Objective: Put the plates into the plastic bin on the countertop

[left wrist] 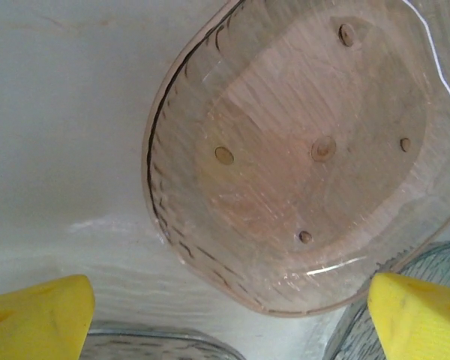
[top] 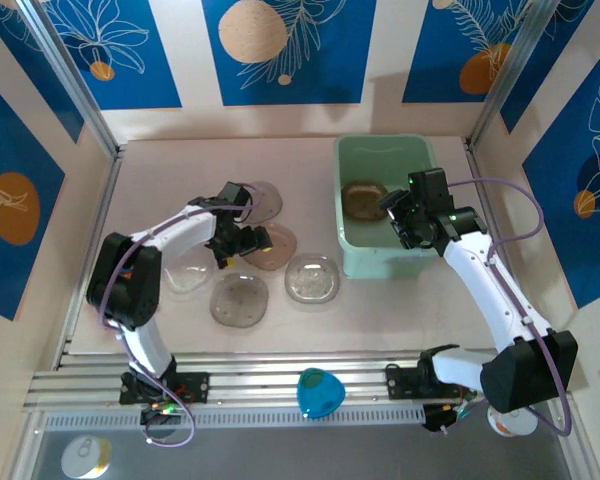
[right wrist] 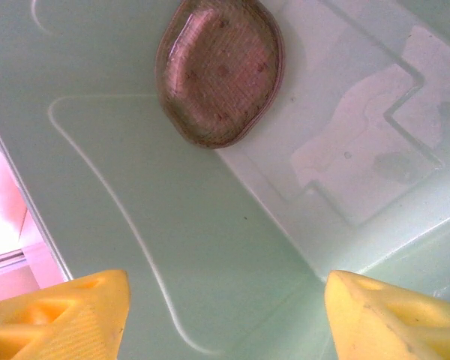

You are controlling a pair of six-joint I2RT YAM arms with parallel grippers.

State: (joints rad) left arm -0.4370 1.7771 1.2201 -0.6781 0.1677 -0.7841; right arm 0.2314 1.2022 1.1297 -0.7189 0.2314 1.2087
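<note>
The left gripper (top: 242, 240), fingers spread, hangs over the pinkish plate (left wrist: 300, 150); it should pinch only that plate's rim, clear of the neighbouring plates (top: 238, 300), then carry it toward the plastic bin (top: 352, 255) at three o'clock, where the right gripper (top: 400, 215) gapes empty.

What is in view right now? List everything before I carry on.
loose plates: five, clear, grey or brownish, on the countertop left of the bin
binned plate: one, brownish, on the bin's floor
plastic bin: one, mint green, right part of the countertop
countertop: one, pale beige, between the blue-patterned walls
blue object: one, blue, on the metal rail between the arm bases
round white object: one, white, near left corner below the rail
left fingers: two, yellow, spread apart by a brownish loose plate, holding nothing
right fingers: two, yellow, spread apart over the bin's floor, holding nothing
</note>
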